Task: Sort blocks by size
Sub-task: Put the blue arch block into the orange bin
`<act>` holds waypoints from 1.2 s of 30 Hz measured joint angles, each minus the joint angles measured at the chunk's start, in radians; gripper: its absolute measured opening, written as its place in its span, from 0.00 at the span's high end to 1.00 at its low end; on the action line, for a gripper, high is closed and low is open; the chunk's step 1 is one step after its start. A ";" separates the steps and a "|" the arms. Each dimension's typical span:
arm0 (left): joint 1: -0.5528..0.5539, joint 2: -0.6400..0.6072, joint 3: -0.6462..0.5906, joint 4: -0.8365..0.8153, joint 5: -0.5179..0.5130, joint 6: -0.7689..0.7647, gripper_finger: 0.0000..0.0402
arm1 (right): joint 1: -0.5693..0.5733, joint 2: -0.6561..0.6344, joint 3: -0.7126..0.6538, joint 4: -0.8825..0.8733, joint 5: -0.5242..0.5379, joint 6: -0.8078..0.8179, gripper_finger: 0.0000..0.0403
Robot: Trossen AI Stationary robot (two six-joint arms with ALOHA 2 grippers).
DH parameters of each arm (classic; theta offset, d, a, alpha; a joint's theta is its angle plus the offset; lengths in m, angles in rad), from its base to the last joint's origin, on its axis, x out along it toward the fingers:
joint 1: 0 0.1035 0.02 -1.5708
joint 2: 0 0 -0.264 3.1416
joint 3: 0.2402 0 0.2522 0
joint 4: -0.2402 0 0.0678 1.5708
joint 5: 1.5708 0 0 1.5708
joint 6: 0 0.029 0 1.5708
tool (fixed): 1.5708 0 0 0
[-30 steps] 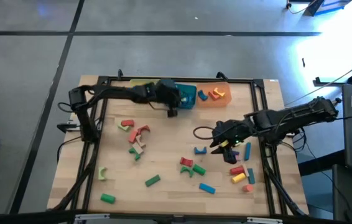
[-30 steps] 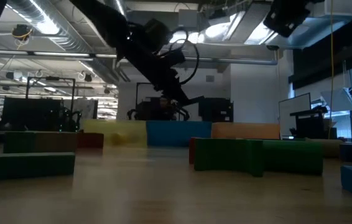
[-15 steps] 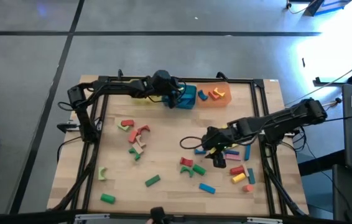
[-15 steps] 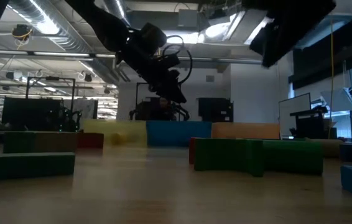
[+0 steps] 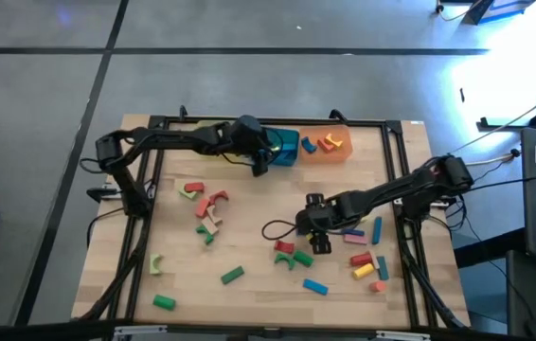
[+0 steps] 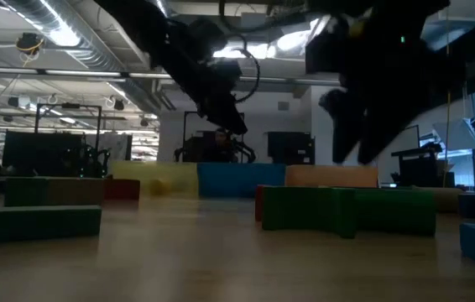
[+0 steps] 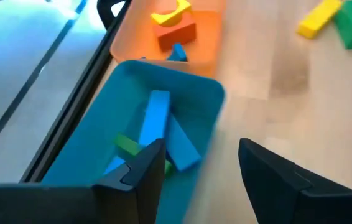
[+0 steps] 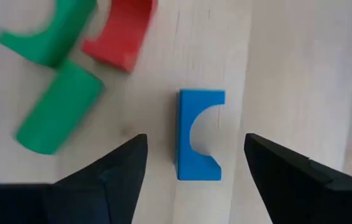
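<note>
Right gripper (image 8: pixel 191 163), fingers spread, has swung inward over blue arch block (image 8: pixel 199 134), pick next; left gripper (image 7: pixel 194 163) spread, empty by teal tray (image 7: pixel 120 112).

The teal tray (image 7: pixel 101 143) holds blue bars (image 7: pixel 154 124) and a green piece (image 7: pixel 126 144); the orange tray (image 7: pixel 204 37) beside it holds a yellow arch (image 7: pixel 171 12), a red-orange block (image 7: pixel 176 31) and a small blue one (image 7: pixel 177 53). Beyond the teal tray on the pale wooden table (image 8: pixel 288 74), a blue arch block (image 8: pixel 199 134) lies near a red arch (image 8: pixel 121 34), a green arch (image 8: pixel 45 34) and a green cylinder (image 8: pixel 58 115); both arms are dark
</note>
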 joint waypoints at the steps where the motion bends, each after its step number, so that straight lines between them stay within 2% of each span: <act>1: -0.006 -0.020 0.000 -0.023 0.000 -0.002 0.55 | 0.000 0.017 0.000 0.002 0.000 -0.013 0.34; 9: -0.070 -0.207 0.000 -0.215 0.000 -0.081 0.55 | -0.008 0.123 0.000 0.010 0.012 -0.043 0.44; 16: -0.157 -0.359 0.000 -0.447 0.001 -0.180 0.55 | -0.036 0.157 0.003 0.012 -0.020 -0.058 0.68; 17: -0.171 -0.373 0.000 -0.485 0.000 -0.196 0.55 | -0.041 0.157 0.004 0.014 -0.026 -0.067 0.69; 25: -0.280 -0.415 0.000 -0.792 0.002 -0.393 0.55 | -0.085 0.160 0.093 -0.058 -0.001 -0.172 0.69; 36: -0.465 -0.415 0.000 -1.056 0.033 -0.686 0.55 | -0.217 0.159 0.314 -0.391 0.193 -0.310 0.69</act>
